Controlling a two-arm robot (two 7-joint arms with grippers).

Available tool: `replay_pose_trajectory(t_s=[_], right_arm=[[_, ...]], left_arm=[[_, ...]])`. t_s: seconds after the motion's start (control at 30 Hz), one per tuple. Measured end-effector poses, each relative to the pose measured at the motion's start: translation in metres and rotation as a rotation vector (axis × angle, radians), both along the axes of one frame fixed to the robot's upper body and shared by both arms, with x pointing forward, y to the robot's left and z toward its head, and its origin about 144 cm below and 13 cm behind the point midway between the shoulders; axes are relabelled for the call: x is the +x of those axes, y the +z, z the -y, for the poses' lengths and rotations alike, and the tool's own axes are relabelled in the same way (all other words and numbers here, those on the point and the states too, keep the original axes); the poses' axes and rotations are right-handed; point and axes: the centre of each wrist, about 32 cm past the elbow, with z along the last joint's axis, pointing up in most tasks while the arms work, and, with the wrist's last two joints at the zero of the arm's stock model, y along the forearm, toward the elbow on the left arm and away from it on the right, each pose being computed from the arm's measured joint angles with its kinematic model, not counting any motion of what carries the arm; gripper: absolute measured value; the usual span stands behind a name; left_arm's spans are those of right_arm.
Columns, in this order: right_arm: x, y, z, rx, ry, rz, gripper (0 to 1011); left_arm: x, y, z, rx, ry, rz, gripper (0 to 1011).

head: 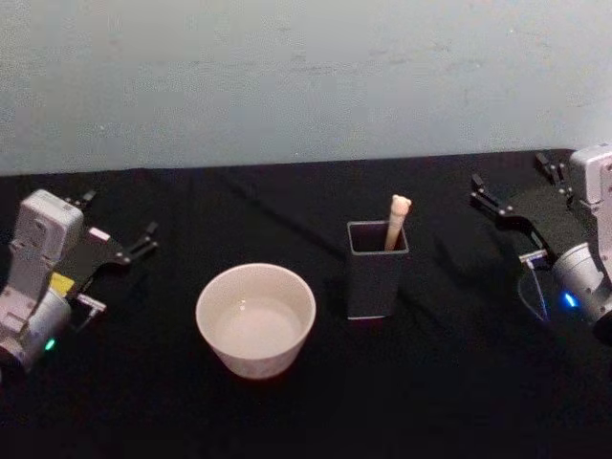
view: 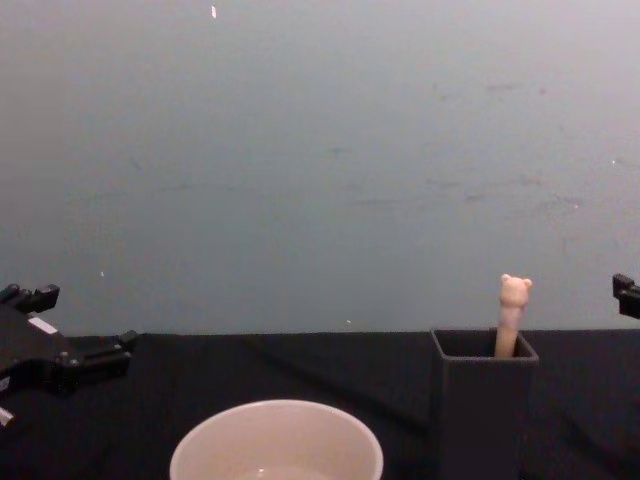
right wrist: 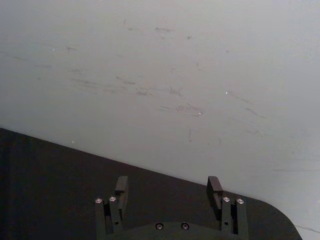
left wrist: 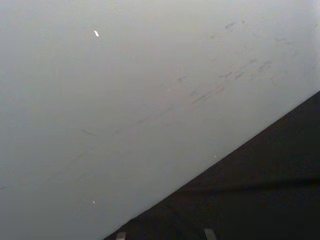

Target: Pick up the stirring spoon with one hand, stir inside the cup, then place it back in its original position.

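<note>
Black cloth covers the desk (head: 316, 421), which ends at a pale grey wall (head: 306, 76) along its far edge. Near the middle of the desk stands the dark grey square holder (head: 376, 273), and the stirring spoon (head: 397, 220) rests inside it, leaning against a far corner, with only the beige handle and bear head showing above the rim. In the chest view the bear head (view: 514, 291) rises clear of the holder's (view: 482, 410) top edge. The cream-white cup (head: 256, 320) sits just left of the holder and nearer the front edge, apart from it; its rim (view: 277, 445) shows low in the chest view.

The right gripper (head: 513, 191) hovers by the right edge of the desk, well apart from the spoon, its fingers (right wrist: 215, 186) spread wide and grasping nothing; the right wrist view shows the gap between them over the desk's far edge. The left gripper (head: 120, 228) is parked by the left edge, well apart from the cup, its fingers likewise released and empty, as the chest view (view: 70, 330) also shows.
</note>
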Motion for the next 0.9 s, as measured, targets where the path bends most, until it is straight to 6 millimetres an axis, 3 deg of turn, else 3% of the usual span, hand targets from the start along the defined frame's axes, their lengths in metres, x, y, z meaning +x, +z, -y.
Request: replay_pose_trajectory(t_s=[0.9], right_arm=[[0.0001,0.0001,0.0000,0.001,0.000,0.000,1002]], left_arm=[[0.0000,0.0000,0.0000,0.000,0.000,0.000,1001]])
